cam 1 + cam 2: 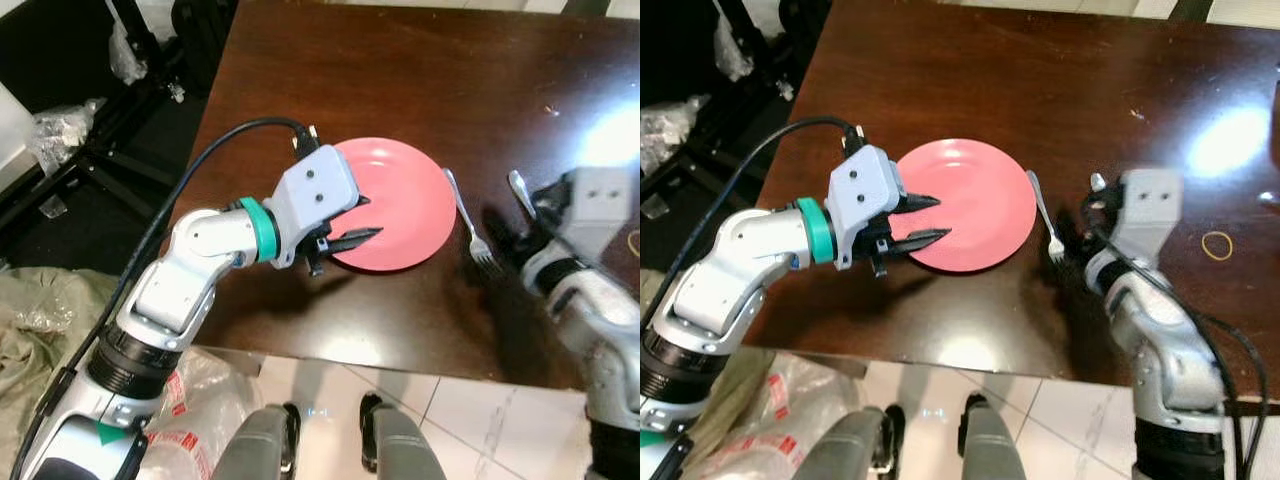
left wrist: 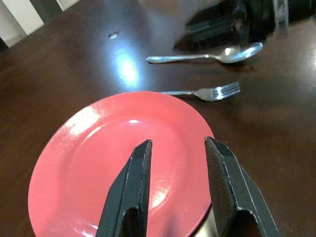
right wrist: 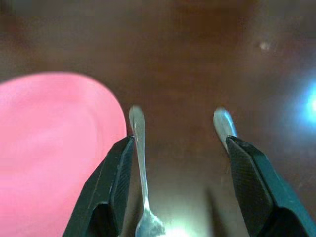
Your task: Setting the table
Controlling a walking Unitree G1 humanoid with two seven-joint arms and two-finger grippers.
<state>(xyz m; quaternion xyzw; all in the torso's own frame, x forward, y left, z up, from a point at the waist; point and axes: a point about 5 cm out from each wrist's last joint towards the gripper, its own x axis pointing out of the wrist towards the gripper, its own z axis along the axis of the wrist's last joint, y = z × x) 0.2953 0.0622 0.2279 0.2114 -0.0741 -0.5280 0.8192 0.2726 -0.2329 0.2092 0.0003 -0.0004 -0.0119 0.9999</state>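
A pink plate (image 1: 975, 195) lies on the dark wooden table (image 1: 1040, 90) near its front edge. My left gripper (image 1: 938, 218) hovers open over the plate's left rim, fingers (image 2: 133, 173) pointing across it and holding nothing. A fork (image 1: 1045, 215) lies just right of the plate, and a spoon (image 2: 207, 57) lies beyond the fork. My right gripper (image 3: 180, 143) is open low over the table, with the fork handle (image 3: 139, 143) beside one finger and the spoon handle (image 3: 223, 123) at the other. It grips neither.
A rubber band (image 1: 1217, 243) lies on the table at the right. The table's front edge (image 1: 940, 350) is close to my legs. Plastic bags (image 1: 190, 400) and black stand legs (image 1: 110, 160) sit on the floor at the left.
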